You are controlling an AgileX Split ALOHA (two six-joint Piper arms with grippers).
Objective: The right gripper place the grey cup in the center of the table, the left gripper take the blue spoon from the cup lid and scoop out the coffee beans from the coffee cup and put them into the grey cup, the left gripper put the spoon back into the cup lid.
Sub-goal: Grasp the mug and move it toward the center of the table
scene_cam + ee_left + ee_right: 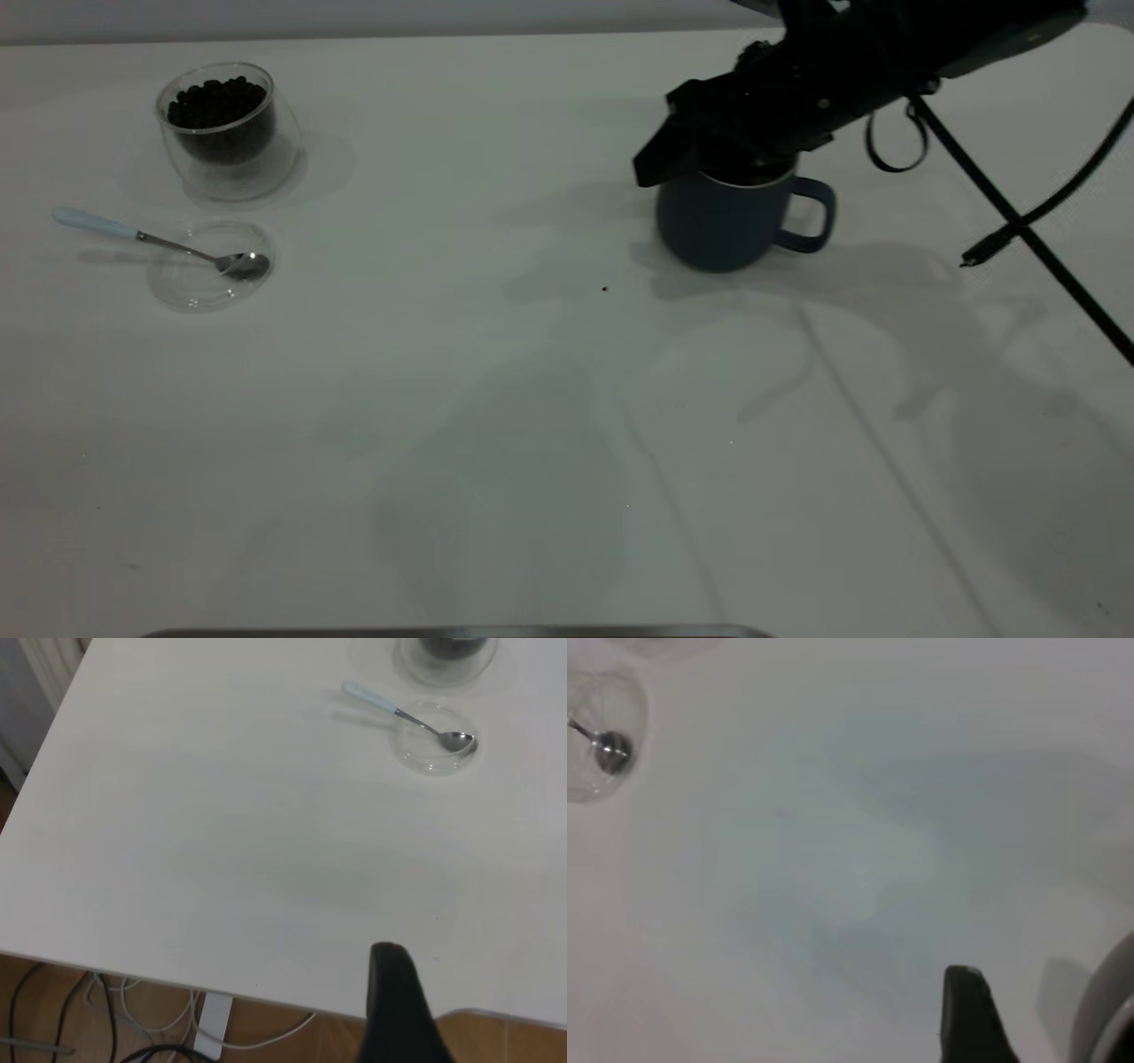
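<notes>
Exterior view: right gripper (749,164) sits on the grey cup (722,226) rim, grasp impossible to tell; cup not yet central; blue spoon (142,237) untouched in the cup lid (190,288), far from the fingers; scooping remains.

The grey cup (722,226) stands upright right of the bench's (496,399) middle, its loop handle turned toward the right; its mouth is covered. The coffee cup (229,131), clear glass, stands far left, filled with dark coffee beans (216,100). Just in front of it lies the clear cup lid (205,275), with the blue spoon (159,241) resting bowl-down in it, its pale handle sticking out leftward.
</notes>
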